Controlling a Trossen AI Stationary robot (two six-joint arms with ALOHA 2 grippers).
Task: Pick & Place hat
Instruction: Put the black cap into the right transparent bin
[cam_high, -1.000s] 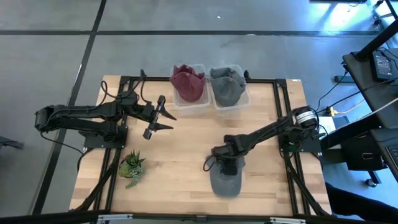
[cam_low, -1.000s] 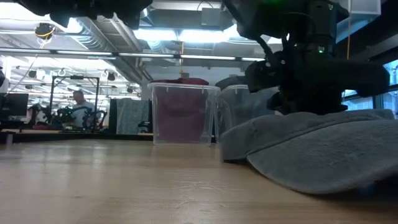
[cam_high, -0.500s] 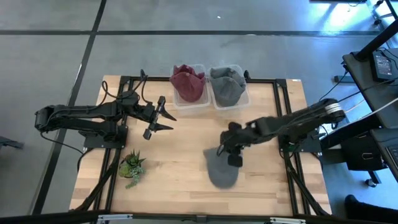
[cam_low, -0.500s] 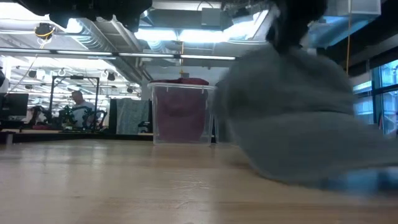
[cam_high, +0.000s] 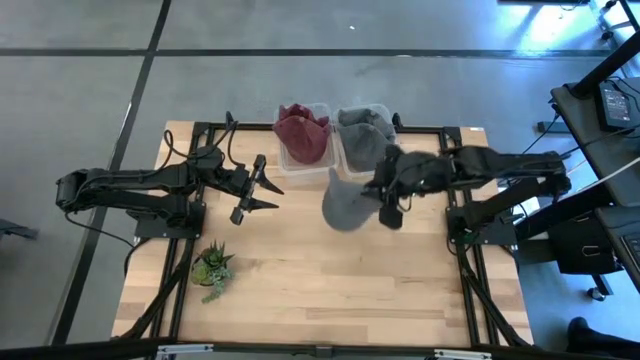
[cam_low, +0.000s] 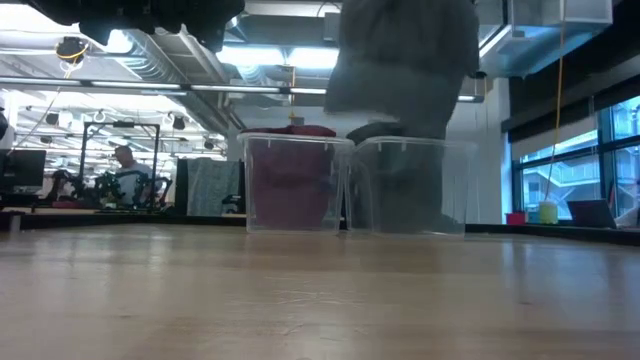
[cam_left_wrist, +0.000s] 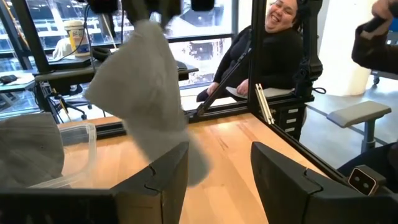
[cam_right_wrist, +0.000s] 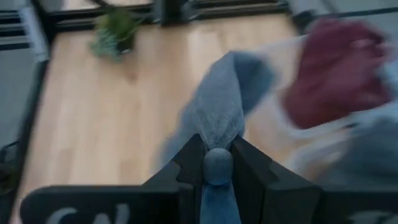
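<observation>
Wooden table (cam_high: 300, 280) fills the centre of the high view. My right gripper (cam_high: 385, 190), right of centre there, has its fingers pinched tight on the grey hat (cam_high: 345, 207), which hangs in the air just below the two bins. At upper centre sit the grey bin (cam_high: 368, 140) and, on its left, the red bin (cam_high: 303, 135). My left gripper (cam_high: 262, 188) waits at centre left, fingers spread, empty. A plant (cam_high: 212, 268) stands at lower left.
</observation>
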